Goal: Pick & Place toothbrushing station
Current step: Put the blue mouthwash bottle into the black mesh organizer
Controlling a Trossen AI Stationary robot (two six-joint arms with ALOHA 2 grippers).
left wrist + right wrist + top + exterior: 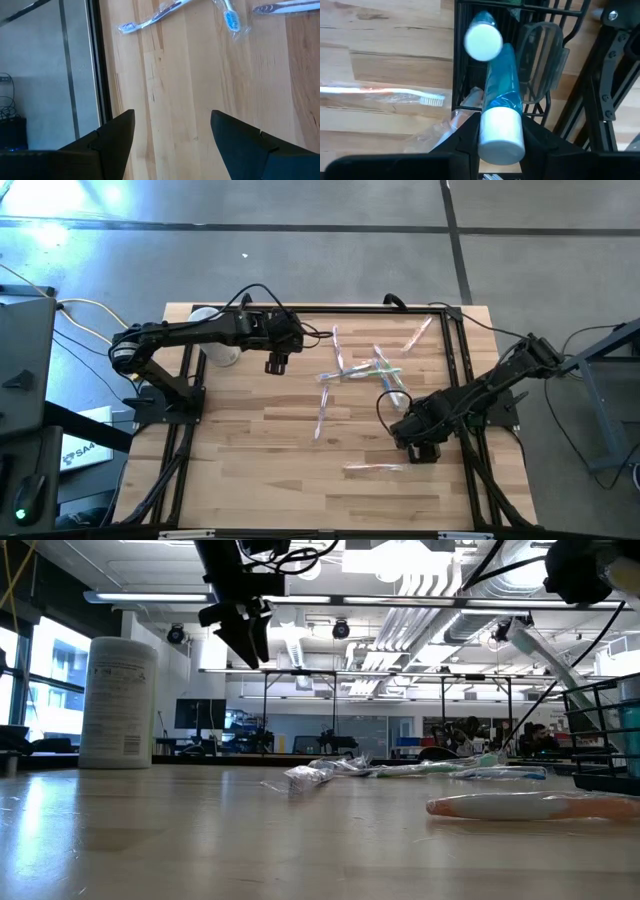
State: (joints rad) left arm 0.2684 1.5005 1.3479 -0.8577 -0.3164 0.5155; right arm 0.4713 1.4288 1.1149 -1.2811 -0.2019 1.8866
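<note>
Well, from above I see my right gripper [418, 442] low over the black mesh holder [428, 450], toothbrushes [352, 370] scattered nearer my left gripper [276, 364]; from its wrist, my right gripper pinches a teal toothpaste tube [501, 105], pointing into the holder; my left gripper hangs wide open, empty.

Wrapped toothbrushes [360, 370] lie scattered flat across the wooden counter [260, 450]. A teal toothpaste tube [502, 107] with a white cap angles over the black wire holder [530, 30]; a second tube [482, 37] stands inside.
</note>
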